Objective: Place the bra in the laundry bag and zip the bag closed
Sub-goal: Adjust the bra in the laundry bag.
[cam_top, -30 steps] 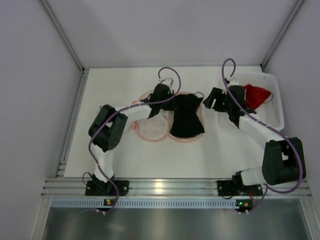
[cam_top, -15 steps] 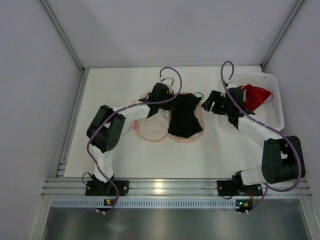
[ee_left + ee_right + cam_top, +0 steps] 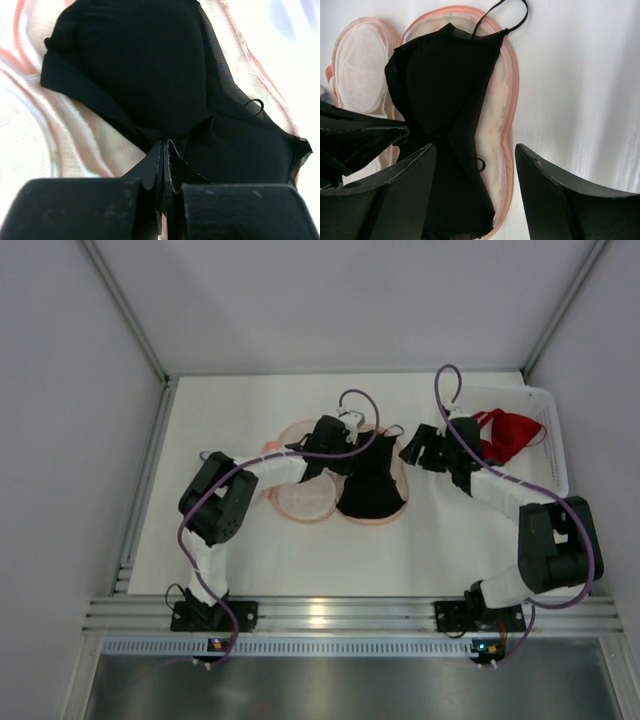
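left jaws clamped on bra [image 3: 150, 75] | right jaws wide apart, empty, near laundry bag [image 3: 513, 95] | bra lying on it

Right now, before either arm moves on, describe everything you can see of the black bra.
The black bra is thin, soft-looking fabric, sheer at its edges and drawn in narrow at the middle. It lies flat on one open half of the pink-rimmed laundry bag, with a thin strap looping out past the rim. The left gripper, shut, pinches the fabric at that narrow middle.
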Controlling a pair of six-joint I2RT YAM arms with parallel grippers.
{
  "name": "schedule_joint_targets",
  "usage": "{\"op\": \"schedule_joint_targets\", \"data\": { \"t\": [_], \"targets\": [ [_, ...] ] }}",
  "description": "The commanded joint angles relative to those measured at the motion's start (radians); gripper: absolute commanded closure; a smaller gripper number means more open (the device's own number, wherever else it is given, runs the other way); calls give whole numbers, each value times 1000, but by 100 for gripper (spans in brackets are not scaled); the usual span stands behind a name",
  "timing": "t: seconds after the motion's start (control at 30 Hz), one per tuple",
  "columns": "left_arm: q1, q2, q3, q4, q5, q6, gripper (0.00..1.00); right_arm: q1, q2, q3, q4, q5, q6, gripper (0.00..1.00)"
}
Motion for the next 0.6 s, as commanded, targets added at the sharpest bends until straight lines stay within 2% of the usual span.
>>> {"op": "schedule_joint_targets", "data": {
  "t": [0.0,0.13,0.2,0.23,0.33,0.43,0.57],
  "targets": [
    [-2,16,64,17,-20,33,100,21,0,3,94,-19,-17,35],
    [1,42,126,-46,-118,32,96,29,15,9,120,-29,-11,38],
    [1,36,125,-99,-183,27,86,31,33,26,123,-27,-11,38],
    [1,10,119,-104,-197,27,69,34,36,35,129,-23,-11,38],
    [3,-73,88,-130,-275,16,40,34,64,72,138,0,-20,37],
    [3,-156,70,-161,-326,-14,33,32,116,144,138,45,-34,36],
    [-1,-239,27,-198,-325,-128,31,29,222,287,92,141,-40,37]
  ]
}}
